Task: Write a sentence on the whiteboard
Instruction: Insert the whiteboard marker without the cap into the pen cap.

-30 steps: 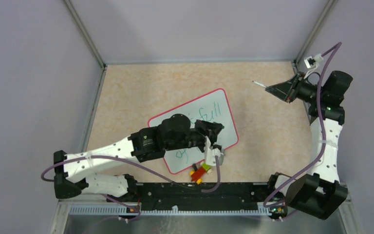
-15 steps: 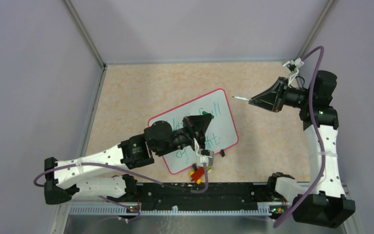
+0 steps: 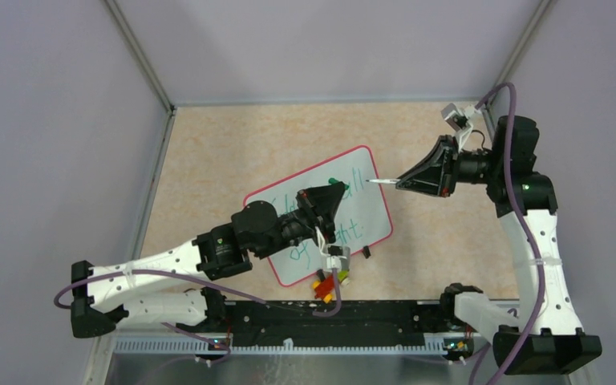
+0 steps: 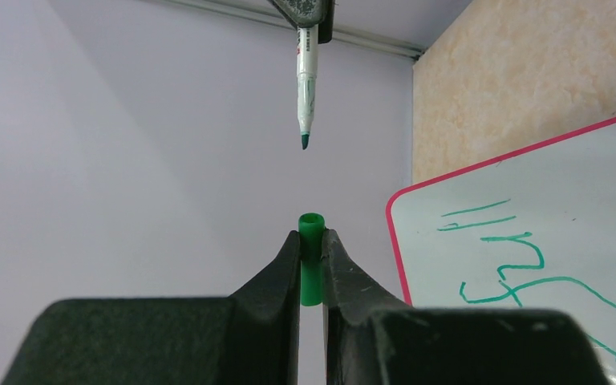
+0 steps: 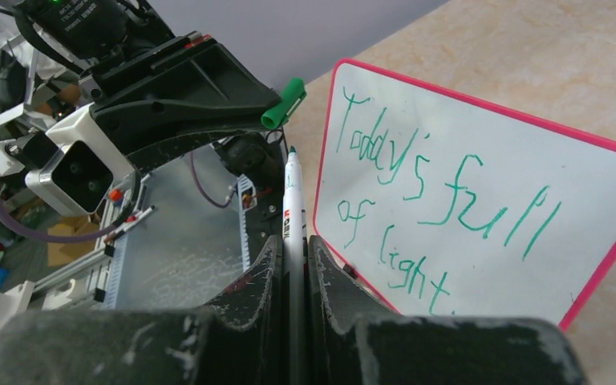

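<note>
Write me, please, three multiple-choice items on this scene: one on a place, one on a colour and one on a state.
1. What colour is the rim of the whiteboard?
A. Blue
B. Red-pink
C. Black

2. In what state is the marker held by the right gripper?
A. Uncapped, tip bare
B. Capped
C. Snapped in two

3. Where is the green cap?
A. Lying on the whiteboard
B. Fitted on the marker
C. Between the fingers of the left gripper

Answers:
1 B: the right wrist view shows a red-pink edge around the board.
2 A: the left wrist view shows the bare dark tip.
3 C: the left wrist view shows both fingers closed on it.
</note>
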Motion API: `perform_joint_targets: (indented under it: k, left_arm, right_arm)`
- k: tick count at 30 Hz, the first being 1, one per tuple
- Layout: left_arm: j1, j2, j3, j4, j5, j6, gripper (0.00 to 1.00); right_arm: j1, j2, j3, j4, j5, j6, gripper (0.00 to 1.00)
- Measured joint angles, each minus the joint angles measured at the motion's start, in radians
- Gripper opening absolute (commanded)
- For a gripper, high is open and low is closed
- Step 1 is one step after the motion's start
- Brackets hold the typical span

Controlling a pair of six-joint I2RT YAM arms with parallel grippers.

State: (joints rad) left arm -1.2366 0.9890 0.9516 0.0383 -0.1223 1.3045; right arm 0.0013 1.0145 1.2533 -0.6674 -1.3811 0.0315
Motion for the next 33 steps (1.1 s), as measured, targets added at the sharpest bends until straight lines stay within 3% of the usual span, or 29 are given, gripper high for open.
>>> perform_joint_targets:
  k: [9,33]
  left_arm:
    - [0.0,0.009,0.0,-0.008,-0.042,-0.023,0.0]
    - [0.004,0.056,0.0,-0.008,-0.077,-0.053,0.0]
  right_arm:
    - [0.085,0.002,0.048,-0.082,0.076,-0.059,0.0]
    - [0.187,0.013,0.058,-0.089,0.258,-0.054,0.0]
